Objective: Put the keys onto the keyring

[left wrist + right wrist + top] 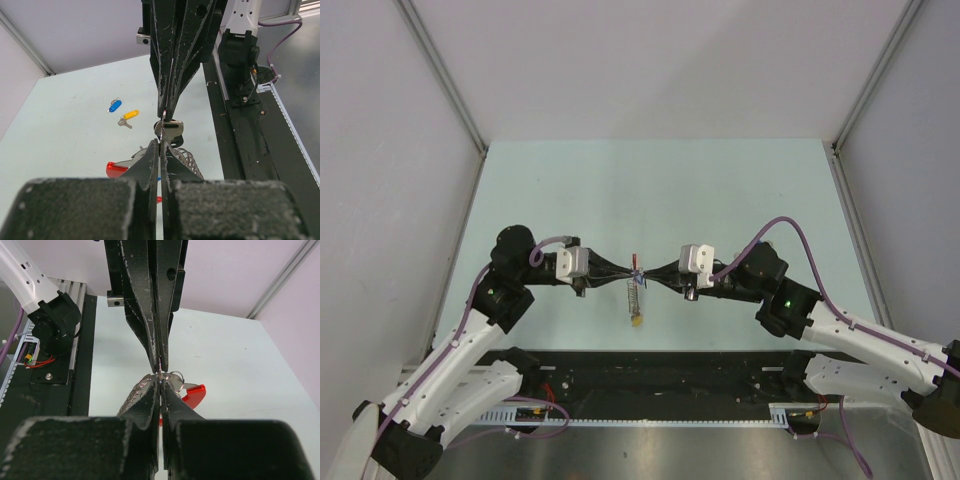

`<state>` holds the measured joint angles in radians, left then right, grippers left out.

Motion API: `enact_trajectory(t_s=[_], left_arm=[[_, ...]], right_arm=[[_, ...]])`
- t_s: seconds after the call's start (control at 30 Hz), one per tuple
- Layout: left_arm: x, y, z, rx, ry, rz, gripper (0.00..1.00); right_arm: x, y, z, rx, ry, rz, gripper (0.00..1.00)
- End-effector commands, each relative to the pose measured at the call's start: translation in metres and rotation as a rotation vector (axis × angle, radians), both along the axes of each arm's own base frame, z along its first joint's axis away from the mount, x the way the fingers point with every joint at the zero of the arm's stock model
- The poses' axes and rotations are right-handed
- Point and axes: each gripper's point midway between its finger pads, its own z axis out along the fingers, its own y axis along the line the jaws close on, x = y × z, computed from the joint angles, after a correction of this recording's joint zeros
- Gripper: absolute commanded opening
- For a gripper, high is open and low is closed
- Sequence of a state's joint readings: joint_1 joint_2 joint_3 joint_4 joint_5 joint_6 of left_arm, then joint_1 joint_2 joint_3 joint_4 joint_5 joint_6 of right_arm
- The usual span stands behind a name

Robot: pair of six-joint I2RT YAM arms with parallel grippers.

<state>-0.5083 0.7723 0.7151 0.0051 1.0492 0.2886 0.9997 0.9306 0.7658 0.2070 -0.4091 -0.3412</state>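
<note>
My two grippers meet tip to tip above the table's middle. The left gripper [627, 272] [161, 144] is shut on the keyring's thin grey metal. The keyring's red curved section [116, 169] [196, 393] sticks out beside the tips. The right gripper [648, 276] [161, 379] is shut on the same keyring with a small split ring [176, 375], right at the ring. A metal coil [634, 298] [190, 159] with a yellow end hangs below. A blue-tagged key [115, 106] lies on the table.
A yellow-tagged key [129, 116] lies on the table next to the blue one. The black rail with the arm bases [650, 385] runs along the near edge. Grey walls enclose the pale green table [650, 190] on three sides.
</note>
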Motion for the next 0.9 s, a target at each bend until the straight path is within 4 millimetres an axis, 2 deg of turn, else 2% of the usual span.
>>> enact_trajectory(t_s=[0.0,0.87], left_arm=[[-0.0015,-0.0010,0.0117,-0.026,-0.043,-0.007,0.00],[0.0018,-0.0008,0.0127,-0.029,-0.038,0.013,0.00]], right_arm=[[-0.0059,-0.0006,0.0354,0.081,-0.047,0.018,0.00],[-0.0047,0.0006,0.0359,0.086,-0.039,0.013,0.00]])
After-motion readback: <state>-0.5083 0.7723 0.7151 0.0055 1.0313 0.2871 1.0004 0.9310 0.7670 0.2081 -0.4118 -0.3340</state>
